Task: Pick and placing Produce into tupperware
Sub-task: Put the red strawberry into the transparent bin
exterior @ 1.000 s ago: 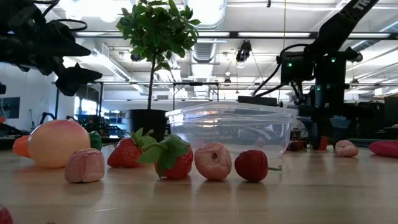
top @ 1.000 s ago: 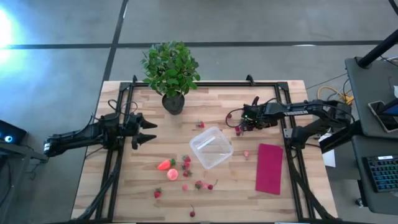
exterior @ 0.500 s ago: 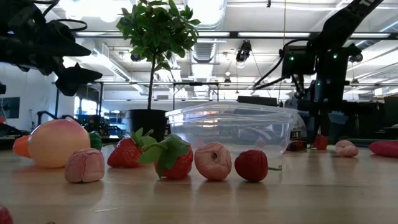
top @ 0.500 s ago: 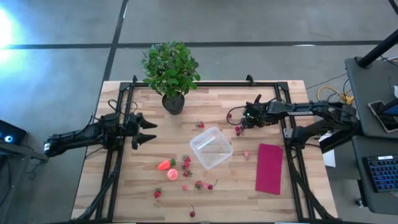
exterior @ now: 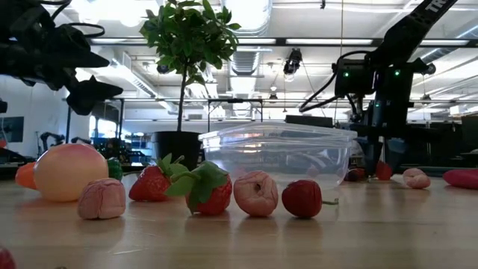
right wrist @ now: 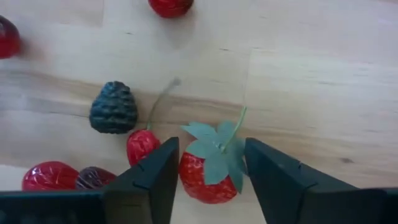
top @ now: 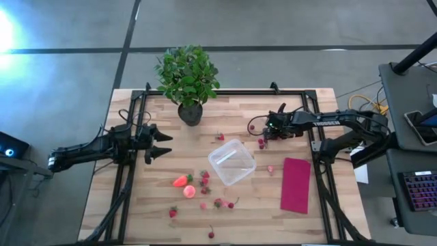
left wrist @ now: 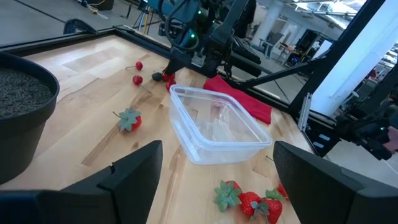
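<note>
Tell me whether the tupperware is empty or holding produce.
Empty: the tupperware shows only its clear floor; the produce lies on the table around it.

The high camera is looking straight down over the whole desk (top: 136,212). The low camera is looking level across it. The left wrist camera is looking forward, the right down from very close. High, low and left wrist views are sharing the tupperware (top: 232,162).

The right gripper (right wrist: 208,174) has its 2 fingers (right wrist: 152,180) straddling a strawberry (right wrist: 208,171) on the tabletop (top: 273,205). A red berry (right wrist: 142,146) touches 1 finger's outer side, a dark berry (right wrist: 114,107) lies just beyond, and more berries crowd that flank. The opposite flank is bare wood. Toward the middle, the tupperware (top: 232,162) stands open-topped, the plant (top: 188,78) behind it and the cloth (top: 295,184) beside it.
</note>
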`<act>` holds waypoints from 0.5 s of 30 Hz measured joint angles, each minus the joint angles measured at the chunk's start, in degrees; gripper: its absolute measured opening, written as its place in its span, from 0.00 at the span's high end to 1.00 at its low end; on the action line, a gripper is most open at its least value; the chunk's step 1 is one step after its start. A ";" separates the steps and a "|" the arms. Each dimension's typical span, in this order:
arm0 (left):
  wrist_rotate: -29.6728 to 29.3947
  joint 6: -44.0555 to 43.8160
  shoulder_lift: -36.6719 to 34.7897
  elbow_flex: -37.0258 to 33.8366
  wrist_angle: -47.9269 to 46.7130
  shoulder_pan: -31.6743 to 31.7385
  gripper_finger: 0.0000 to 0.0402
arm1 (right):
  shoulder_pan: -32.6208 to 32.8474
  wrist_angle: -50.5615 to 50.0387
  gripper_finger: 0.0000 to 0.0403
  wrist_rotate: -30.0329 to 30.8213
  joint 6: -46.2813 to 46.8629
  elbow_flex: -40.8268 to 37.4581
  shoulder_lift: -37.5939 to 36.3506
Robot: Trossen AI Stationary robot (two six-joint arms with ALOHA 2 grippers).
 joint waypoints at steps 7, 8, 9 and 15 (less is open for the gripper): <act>-0.01 -0.02 0.01 0.00 0.00 0.01 0.27 | 0.00 -0.65 0.62 -0.54 -0.04 0.04 0.00; 0.00 0.00 0.00 0.01 0.00 0.00 0.27 | 0.00 -0.80 0.63 -0.60 -0.04 0.04 0.00; 0.00 0.00 0.02 0.00 0.00 0.02 0.27 | 0.00 -0.95 0.63 -0.69 -0.06 0.04 0.00; -0.01 -0.01 0.01 0.00 0.00 0.01 0.27 | 0.02 -1.03 0.66 -2.00 -0.87 0.07 -0.07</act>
